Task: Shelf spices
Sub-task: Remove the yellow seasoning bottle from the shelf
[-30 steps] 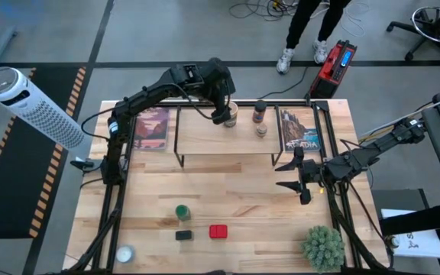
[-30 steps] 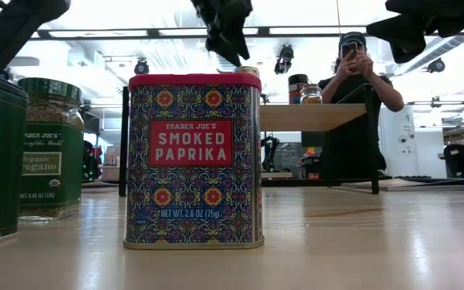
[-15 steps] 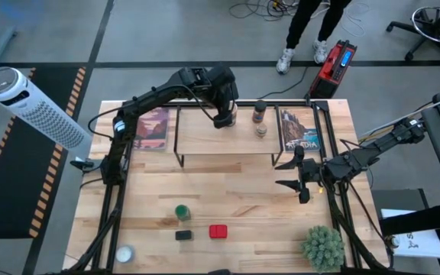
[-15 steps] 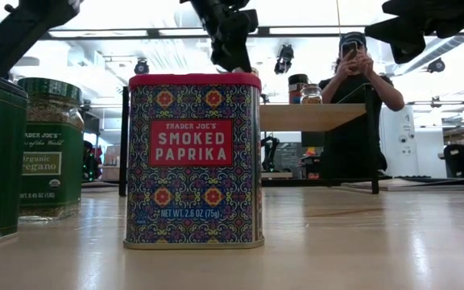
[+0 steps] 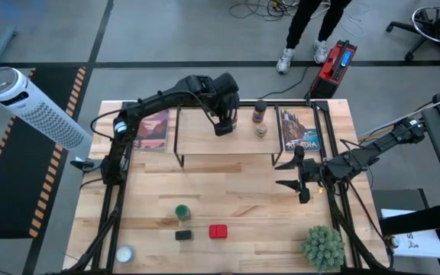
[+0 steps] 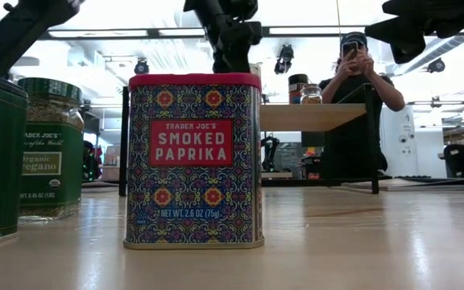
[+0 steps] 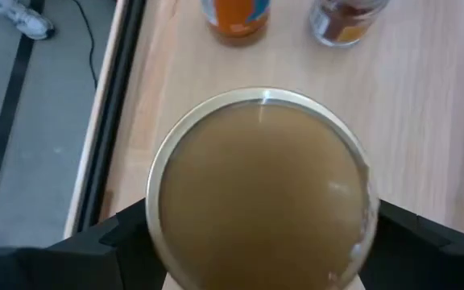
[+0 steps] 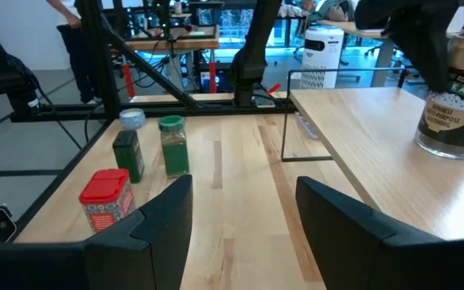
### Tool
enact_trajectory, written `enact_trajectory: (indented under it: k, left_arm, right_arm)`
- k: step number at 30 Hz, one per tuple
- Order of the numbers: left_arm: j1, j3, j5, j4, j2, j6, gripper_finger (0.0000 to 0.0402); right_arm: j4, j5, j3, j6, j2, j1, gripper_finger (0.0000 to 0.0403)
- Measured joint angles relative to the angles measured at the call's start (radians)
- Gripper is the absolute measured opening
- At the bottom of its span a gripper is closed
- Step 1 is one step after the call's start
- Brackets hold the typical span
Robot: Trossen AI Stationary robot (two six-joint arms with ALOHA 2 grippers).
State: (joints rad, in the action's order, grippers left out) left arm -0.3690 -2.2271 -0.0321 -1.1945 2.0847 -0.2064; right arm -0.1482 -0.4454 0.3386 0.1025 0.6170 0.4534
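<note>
- High view: left gripper (image 5: 223, 122) over the shelf (image 5: 205, 137); dark-capped brown bottle (image 5: 260, 120) beside it on the shelf; green-lidded jar (image 5: 182, 211), small black box (image 5: 183, 235) and red square tin (image 5: 218, 231) on the bench (image 5: 243, 191), well clear of the shelf.
- Left wrist view: fingers pinched the tan round jar (image 7: 260, 189), which stood on the shelf.
- Right wrist view: right gripper (image 8: 240, 217) spread, empty, above the bench near the shelf.

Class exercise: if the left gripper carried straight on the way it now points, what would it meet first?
The left gripper points down over the shelf, fingers on either side of the tan round jar. It would likely meet that jar's lid first, though the depth between them is unclear.
</note>
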Motion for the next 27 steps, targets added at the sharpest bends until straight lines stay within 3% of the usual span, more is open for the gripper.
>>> enact_trajectory:
  k: [6,14,27]
  left_arm:
    - [0.016,0.043,0.0,0.028,0.0,0.009,0.0298]
    - [0.028,0.034,0.0,0.031,0.0,0.01,0.0261]
    - [0.03,0.032,-0.002,0.033,-0.001,0.012,0.026]
  right_arm:
    - [0.0,0.0,0.0,0.001,0.0,0.0,0.0199]
    - [0.0,0.0,0.0,0.001,0.0,0.0,0.0199]
    - [0.001,0.0,0.0,0.001,0.0,0.0,0.0199]
